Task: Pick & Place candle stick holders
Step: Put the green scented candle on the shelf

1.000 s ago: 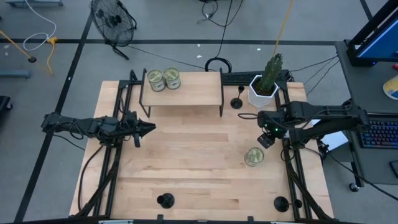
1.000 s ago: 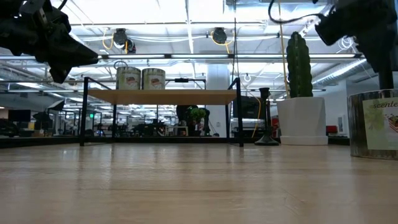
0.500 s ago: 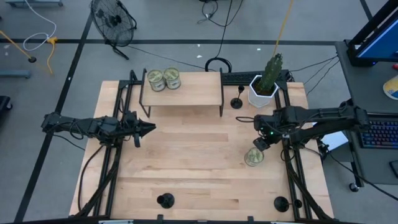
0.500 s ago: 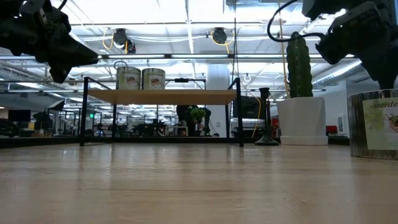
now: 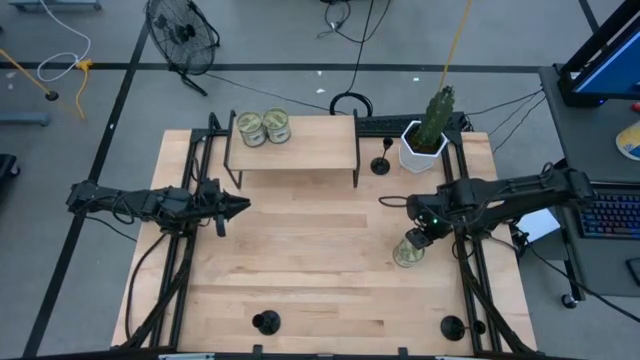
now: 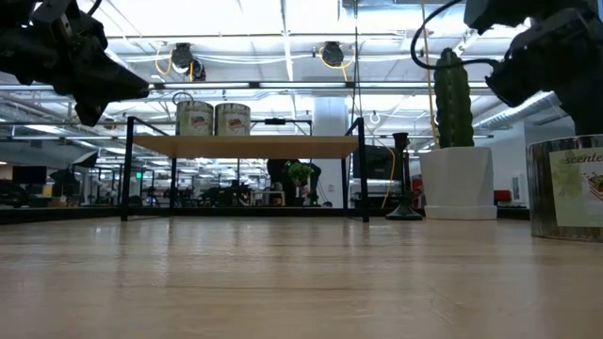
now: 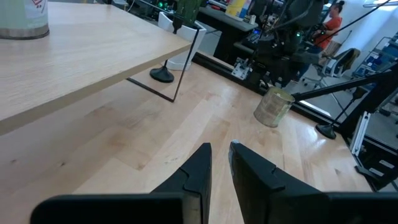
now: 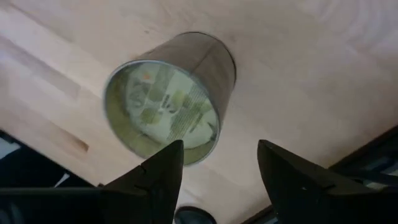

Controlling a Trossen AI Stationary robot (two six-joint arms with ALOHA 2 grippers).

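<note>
Candle stick holders [image 5: 381, 163] upright, stems vertical; right hand [image 5: 418, 238] apart, left hand [image 5: 238, 206] together.

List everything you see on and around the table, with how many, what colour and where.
Candlesticks: three, black; one beside the plant pot at the back, two at the table's front edge.
Tins on shelf: two, greenish labels, on the shelf's left part.
Tin on table: one, metal with green lid, right side, under the right gripper.
Shelf: one, wood top on black legs, back of table.
Cactus: one, green, in a white pot, back right.
Fan: one, black, on the floor behind.
Left gripper: near the left edge, nearly shut, empty.
Right gripper: open, above the tin.
</note>
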